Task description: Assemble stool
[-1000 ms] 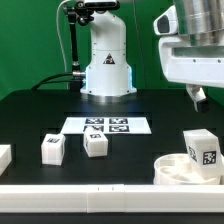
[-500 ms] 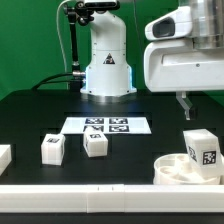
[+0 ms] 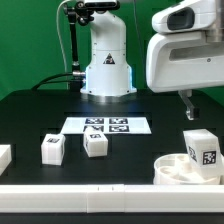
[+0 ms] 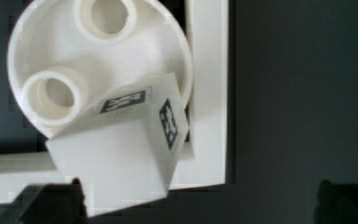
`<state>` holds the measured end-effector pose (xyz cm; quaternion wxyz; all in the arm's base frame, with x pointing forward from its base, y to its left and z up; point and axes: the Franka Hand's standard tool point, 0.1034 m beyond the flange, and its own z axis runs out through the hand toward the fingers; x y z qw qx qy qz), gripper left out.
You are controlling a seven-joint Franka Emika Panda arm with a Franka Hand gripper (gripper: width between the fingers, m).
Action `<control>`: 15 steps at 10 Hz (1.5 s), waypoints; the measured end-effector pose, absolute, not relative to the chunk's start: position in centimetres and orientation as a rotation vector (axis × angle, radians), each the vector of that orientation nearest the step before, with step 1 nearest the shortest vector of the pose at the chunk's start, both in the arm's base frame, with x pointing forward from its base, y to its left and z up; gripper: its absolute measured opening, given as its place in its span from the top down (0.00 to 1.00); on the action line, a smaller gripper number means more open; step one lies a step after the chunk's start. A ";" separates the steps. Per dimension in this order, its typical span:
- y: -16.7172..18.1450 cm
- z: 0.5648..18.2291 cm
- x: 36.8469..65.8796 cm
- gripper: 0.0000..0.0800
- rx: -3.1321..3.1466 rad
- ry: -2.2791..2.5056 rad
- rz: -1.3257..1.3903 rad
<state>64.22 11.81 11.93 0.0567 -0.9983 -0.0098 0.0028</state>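
The seat disc is a shallow round dish with a rim. It lies on the black desk at the front, on the exterior view's right. One leg block stands in this dish, on the side of the seat disc toward the exterior view's right, with a black-and-white tag facing the camera. A second leg block and a third leg block sit on the desk well apart from the seat disc, off toward the exterior view's left. They are near each other but not touching. The marker board lies flat farther back than the seat disc. The end effector hangs above the seat disc with its jaws wide apart, and it holds nothing. The exterior view shows just one thin dark finger under the big white wrist (the other one is hidden). The wrist view looks down into the dish and shows more: a round hole and another round hole in the seat disc, two tags on the leg block, and a white bar just beside the seat disc. There the leg block covers part of the rim, so I cannot tell if it touches the rim.
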 end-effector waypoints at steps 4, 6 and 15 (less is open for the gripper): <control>12.6 12.2 64.7 0.19 -2.996 -0.761 -0.064; 12.7 12.3 64.8 0.19 -2.911 -1.076 -0.075; 11.8 10.7 64.7 0.19 -2.289 -2.169 -0.059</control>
